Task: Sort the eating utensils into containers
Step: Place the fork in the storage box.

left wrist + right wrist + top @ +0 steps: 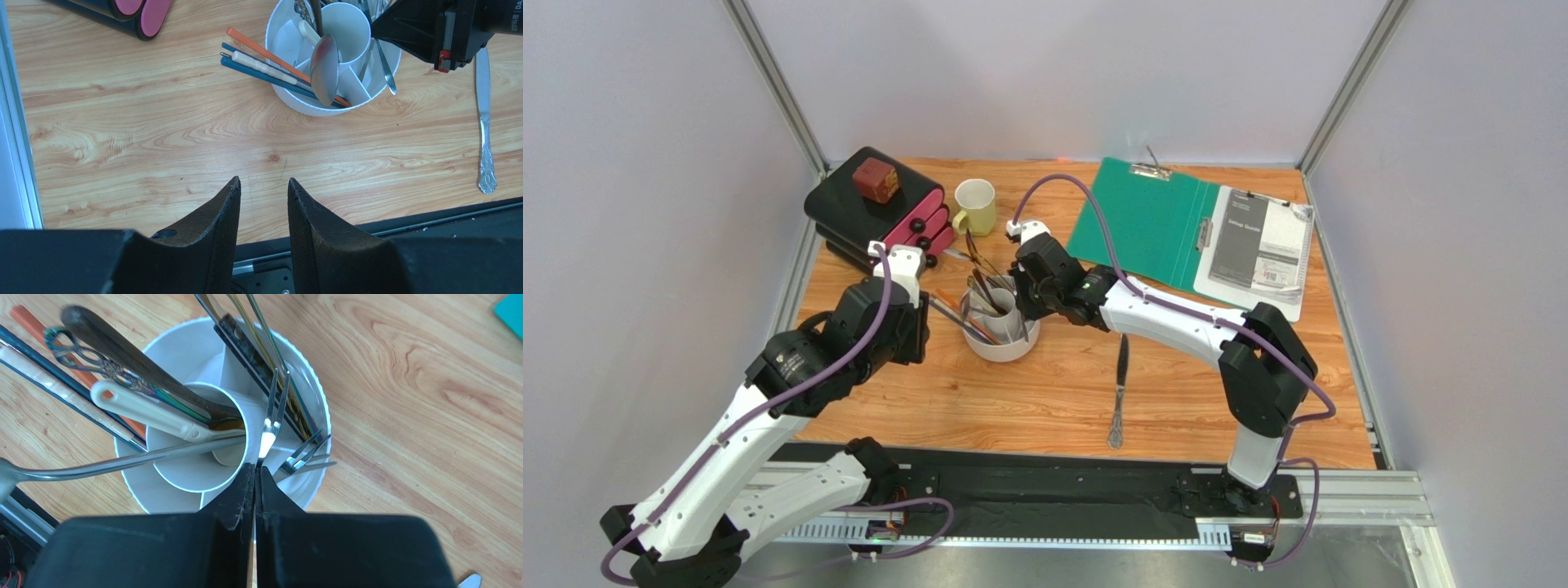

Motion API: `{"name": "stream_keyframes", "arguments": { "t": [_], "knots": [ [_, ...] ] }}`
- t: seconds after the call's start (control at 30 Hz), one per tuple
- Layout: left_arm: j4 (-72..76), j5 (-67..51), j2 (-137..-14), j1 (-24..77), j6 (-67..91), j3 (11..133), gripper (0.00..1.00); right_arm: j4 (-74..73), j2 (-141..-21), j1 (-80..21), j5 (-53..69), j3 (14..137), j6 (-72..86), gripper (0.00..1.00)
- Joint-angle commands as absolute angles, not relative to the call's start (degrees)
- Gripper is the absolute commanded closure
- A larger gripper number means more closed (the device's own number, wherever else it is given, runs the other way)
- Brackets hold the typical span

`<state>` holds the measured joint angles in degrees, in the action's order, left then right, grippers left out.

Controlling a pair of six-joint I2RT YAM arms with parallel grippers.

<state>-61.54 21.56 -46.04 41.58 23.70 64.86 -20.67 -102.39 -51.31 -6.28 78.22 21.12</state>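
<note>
Black, rough-faced fingers of the right gripper (255,474) are pressed together on the stem of a steel fork (273,404), tines pointing away, above the round white partitioned holder (178,349); the fork's handle shows below the fingers. Chopsticks (264,61) and a steel spoon (324,64) lean over the holder's rim. Left gripper (264,182) hangs parted and empty over the wood-grain table (153,141). One ornate silver knife (485,122) lies apart.

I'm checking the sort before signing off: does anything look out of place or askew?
A knife lies flat on the table, apart from the holder, unsorted. The chopsticks slant far out over its rim rather than standing upright. The right gripper holds a fork over the holder. Nothing looks spilled or damaged.
</note>
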Motion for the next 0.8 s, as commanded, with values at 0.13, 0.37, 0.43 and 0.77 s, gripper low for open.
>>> {"name": "stream_keyframes", "arguments": {
  "t": [0.13,0.37,0.43,0.77],
  "knots": [
    [-60.73,21.62,-46.32,41.4,22.85,65.48,0.6,-16.96,-103.18,-51.59,-8.79,82.53,21.09,1.0],
    [-61.7,21.71,-45.97,41.48,22.76,65.3,0.6,-15.03,-102.92,-51.59,-10.45,81.47,22.94,1.0],
    [-61.79,21.71,-45.7,41.4,22.76,65.13,0.6,-14.85,-103.09,-51.59,-11.51,81.47,23.2,1.0],
    [-62.14,21.62,-45.53,41.4,22.32,65.13,0.6,-16.08,-103.45,-51.77,-16.34,79.81,25.66,1.0]
  ]
}}
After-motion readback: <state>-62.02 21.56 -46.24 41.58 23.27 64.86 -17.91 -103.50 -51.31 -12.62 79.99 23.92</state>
